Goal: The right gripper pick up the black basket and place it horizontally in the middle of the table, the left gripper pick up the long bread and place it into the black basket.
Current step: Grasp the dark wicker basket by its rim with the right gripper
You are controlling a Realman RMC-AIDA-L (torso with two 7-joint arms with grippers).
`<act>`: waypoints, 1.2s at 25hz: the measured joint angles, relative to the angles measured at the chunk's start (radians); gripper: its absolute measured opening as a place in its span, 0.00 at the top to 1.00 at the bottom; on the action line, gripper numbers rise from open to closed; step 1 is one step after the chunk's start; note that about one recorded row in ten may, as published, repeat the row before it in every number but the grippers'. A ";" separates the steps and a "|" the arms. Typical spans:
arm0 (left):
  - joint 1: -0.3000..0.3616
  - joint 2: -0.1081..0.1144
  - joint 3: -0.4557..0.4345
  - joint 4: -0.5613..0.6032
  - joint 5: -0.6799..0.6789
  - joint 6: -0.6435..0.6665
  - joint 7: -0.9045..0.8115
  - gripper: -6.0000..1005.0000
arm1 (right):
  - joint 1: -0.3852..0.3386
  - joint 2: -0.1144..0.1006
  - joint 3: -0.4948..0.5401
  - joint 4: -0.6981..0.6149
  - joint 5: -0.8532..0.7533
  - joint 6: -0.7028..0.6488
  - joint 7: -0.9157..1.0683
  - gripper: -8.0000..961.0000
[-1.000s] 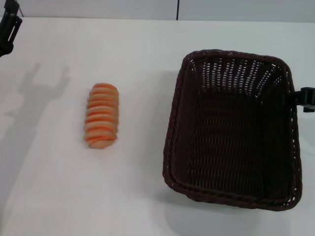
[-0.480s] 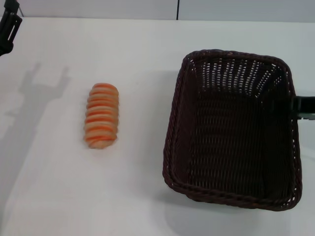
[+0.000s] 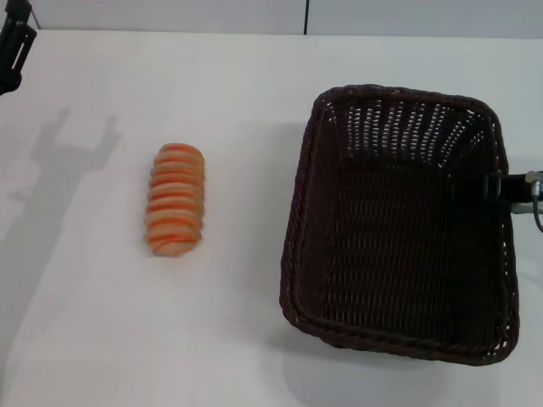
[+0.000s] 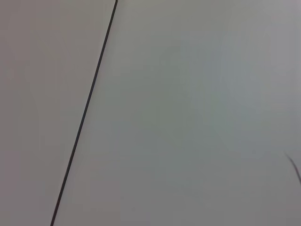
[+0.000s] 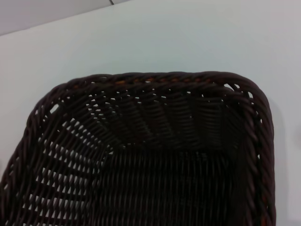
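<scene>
The black basket [image 3: 294, 242] stands on the right half of the white table [image 3: 246, 76], long side running away from me, and it holds nothing. The right wrist view looks down into its weave and braided rim [image 5: 160, 77]. My right gripper [image 3: 502, 187] comes in from the right edge at the basket's right rim, its black tip just over the rim. The long bread [image 3: 175, 200] lies left of centre, well apart from the basket. My left gripper [image 3: 12, 47] hangs at the far left corner, above the table; its shadow shows two spread fingers.
The gripper's shadow [image 3: 72, 148] falls on the table left of the bread. The table's far edge meets a grey wall with a dark seam [image 3: 305, 15]. The left wrist view shows only a plain grey surface with a dark line [image 4: 84, 117].
My right gripper has moved left from outside the basket to its right rim. The basket, the bread and the left gripper have not moved.
</scene>
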 joint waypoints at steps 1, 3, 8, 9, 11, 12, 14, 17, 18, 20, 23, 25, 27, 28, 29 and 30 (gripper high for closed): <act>0.000 0.000 0.000 0.000 0.000 0.001 0.000 0.21 | -0.002 0.000 -0.003 0.001 0.000 -0.006 0.000 0.36; 0.000 0.000 0.000 0.000 -0.002 0.006 0.000 0.21 | -0.009 0.000 -0.011 -0.003 -0.003 -0.018 -0.001 0.39; 0.001 0.000 0.000 0.000 -0.003 0.014 0.000 0.21 | -0.019 -0.001 -0.024 -0.012 -0.009 -0.037 -0.009 0.50; 0.001 0.000 0.000 0.000 -0.003 0.015 0.000 0.21 | -0.019 -0.001 -0.026 -0.014 -0.010 -0.038 -0.015 0.52; 0.001 0.000 0.000 0.000 -0.003 0.016 0.000 0.21 | -0.019 -0.001 -0.026 -0.016 -0.010 -0.038 -0.017 0.57; 0.001 0.001 0.000 0.000 -0.003 0.016 0.000 0.21 | -0.019 -0.002 -0.026 -0.019 -0.010 -0.039 -0.020 0.59; 0.001 0.004 -0.003 -0.002 -0.003 0.016 0.000 0.21 | -0.022 -0.002 -0.024 -0.024 -0.009 -0.050 -0.034 0.66; 0.001 0.005 -0.010 -0.004 -0.002 0.015 0.000 0.21 | -0.031 -0.002 -0.014 -0.033 -0.002 -0.066 -0.072 0.81; 0.001 0.005 -0.013 -0.005 0.000 0.013 0.000 0.21 | -0.031 -0.002 -0.014 -0.033 -0.002 -0.066 -0.072 0.82; 0.001 0.004 -0.016 -0.007 0.002 0.010 0.000 0.21 | -0.034 -0.002 -0.009 -0.043 0.000 -0.070 -0.105 0.83; 0.003 0.002 -0.028 -0.008 0.002 0.009 0.006 0.21 | -0.039 -0.002 -0.003 -0.053 0.000 -0.087 -0.165 0.84; 0.003 0.001 -0.032 -0.009 0.002 0.007 0.008 0.21 | -0.040 -0.002 0.006 -0.064 0.001 -0.103 -0.208 0.84; 0.006 -0.002 -0.048 -0.012 0.003 0.002 0.011 0.21 | -0.030 -0.003 0.021 -0.084 0.000 -0.111 -0.262 0.84; 0.006 -0.003 -0.050 -0.012 0.004 0.000 0.011 0.21 | -0.030 -0.003 0.021 -0.084 0.000 -0.111 -0.262 0.84; 0.006 -0.004 -0.052 -0.014 0.004 -0.007 0.013 0.21 | -0.013 -0.006 0.025 -0.104 -0.006 -0.103 -0.290 0.84; 0.006 -0.004 -0.053 -0.016 0.004 -0.010 0.013 0.21 | -0.003 -0.007 0.026 -0.115 -0.009 -0.097 -0.305 0.84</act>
